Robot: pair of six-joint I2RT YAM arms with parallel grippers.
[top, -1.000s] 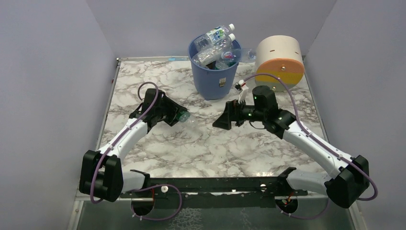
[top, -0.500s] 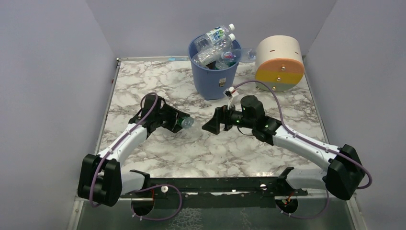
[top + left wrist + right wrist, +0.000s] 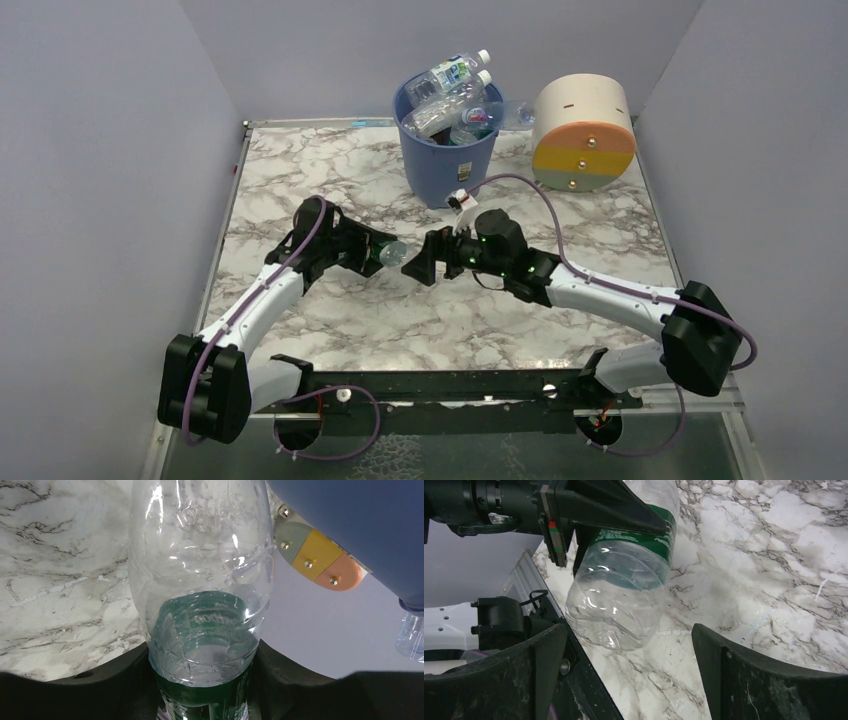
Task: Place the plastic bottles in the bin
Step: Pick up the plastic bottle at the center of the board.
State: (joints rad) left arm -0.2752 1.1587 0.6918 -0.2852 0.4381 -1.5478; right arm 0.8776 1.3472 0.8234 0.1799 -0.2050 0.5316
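Marble table [image 3: 330, 180] fills the cell in the top view. Blue bin [image 3: 445, 175] sits at the far edge, approx. centre. It's heaped w/ plastic bottles [image 3: 452, 85], several poking above the rim. Cream drum [image 3: 585, 125] stands just right of the bin, not part of the job. Both arms reach in toward mid-table, tips nearly meeting, well short of the bin.

Left gripper [image 3: 372, 250]: clenched on the held bottle [image 3: 200, 580] around its green label. Clear base end sticks out toward the other arm; cap not seen. Btl is off the table, lying roughly level.

Right gripper [image 3: 413, 268]: spread wide, nothing in it. In the right wrist view one finger sits either side of the btl's base end, no contact.

My read: mid-air handover, left to right, not yet made.

Risks:
- Left lets go before right has closed → btl drops, rolls off across the marble.
- Right clamps only the rounded, slick base → thin wall buckles, btl squirts out.
- Bin is heaped → one more on top may slide off or tip a neighbour over the rim, esp. if released high.
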